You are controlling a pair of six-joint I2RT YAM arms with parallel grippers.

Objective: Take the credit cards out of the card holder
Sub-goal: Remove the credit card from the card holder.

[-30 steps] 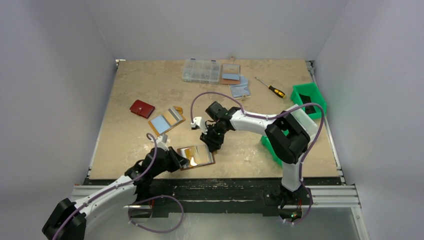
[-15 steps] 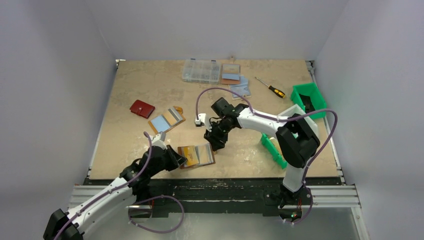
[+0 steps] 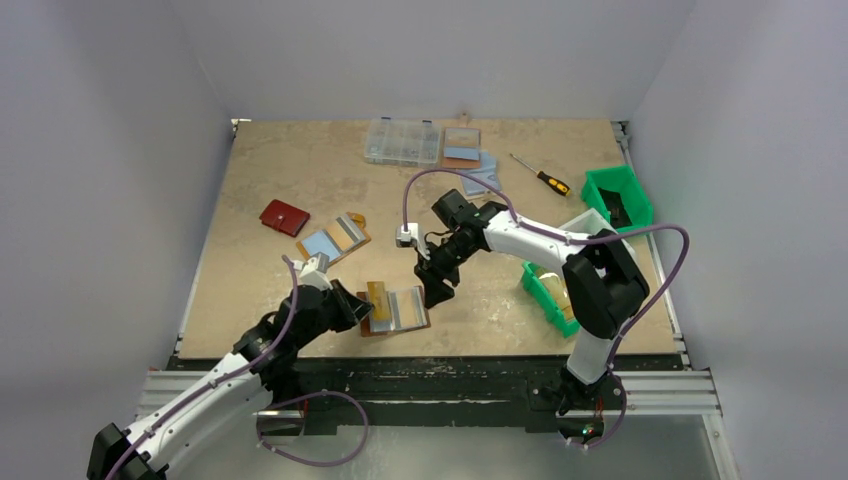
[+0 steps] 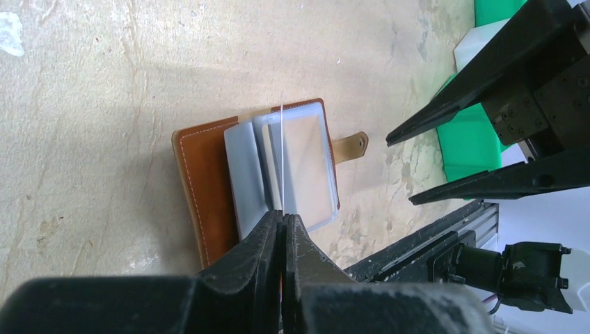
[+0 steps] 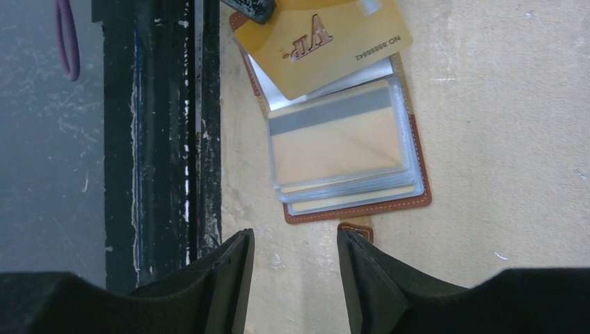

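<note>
One gold card (image 5: 323, 42) is held over the far end of the holder (image 5: 362, 207), which lies open on the table (image 3: 260, 170) near the front edge. The left gripper (image 4: 283, 219) pinches that card by its end, jaws tight on it, likely to draw it clear. A second card (image 5: 337, 139), grey stripe up, sits in the top sleeve. The right gripper (image 5: 296, 243) hovers by the snap tab (image 5: 355, 228), jaws apart and empty, perhaps ready to pin the holder. The gold card reads "VIP" and "NO", followed by digits too small to trust.

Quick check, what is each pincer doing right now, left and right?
Left pincer: closed on a gold card.
Right pincer: open, holding nothing.
</note>
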